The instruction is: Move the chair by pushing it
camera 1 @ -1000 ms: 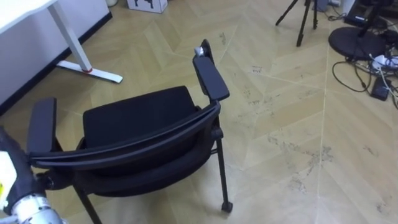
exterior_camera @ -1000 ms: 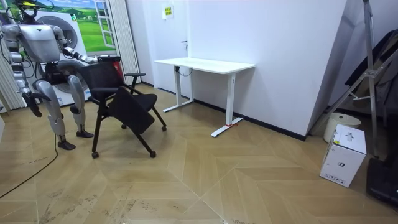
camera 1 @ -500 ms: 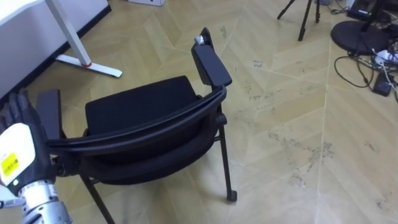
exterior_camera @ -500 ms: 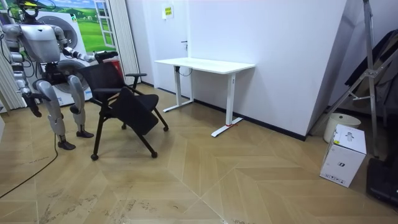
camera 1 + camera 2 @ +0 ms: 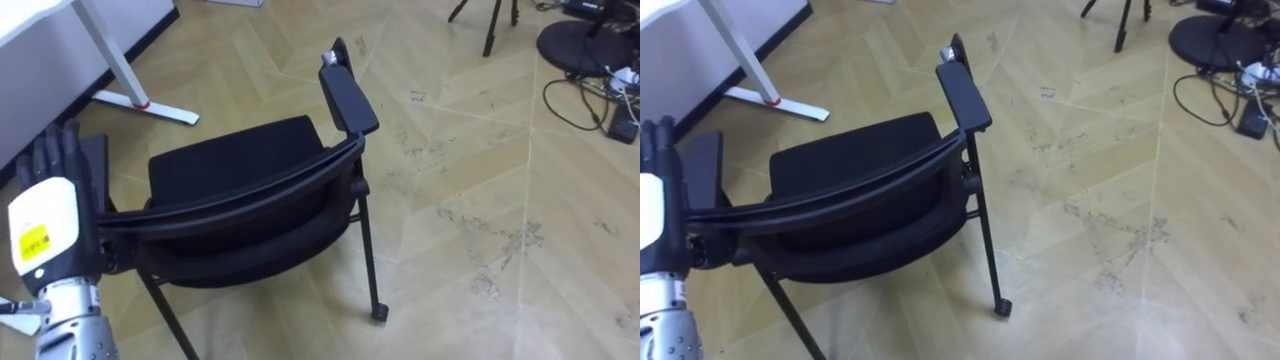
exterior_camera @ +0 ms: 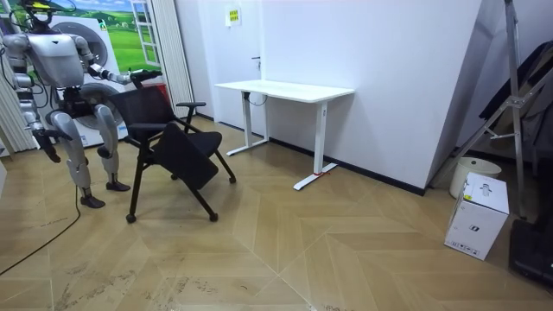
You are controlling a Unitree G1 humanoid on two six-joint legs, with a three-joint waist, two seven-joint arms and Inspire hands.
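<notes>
Your left hand [image 5: 45, 232] has risen further into view over the last second, and the chair [image 5: 235, 180] has edged away. The fingers [image 5: 62, 152] are straight and open against the backrest's left end. The white desk [image 5: 20, 20] stands far left, with a tripod [image 5: 492, 30] and cables [image 5: 620, 125] far right. Your right hand [image 6: 49, 147] hangs by your side.

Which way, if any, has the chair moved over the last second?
Yes: the chair has edged slightly to the room view's right, toward the white desk, the left hand open at its backrest.
</notes>
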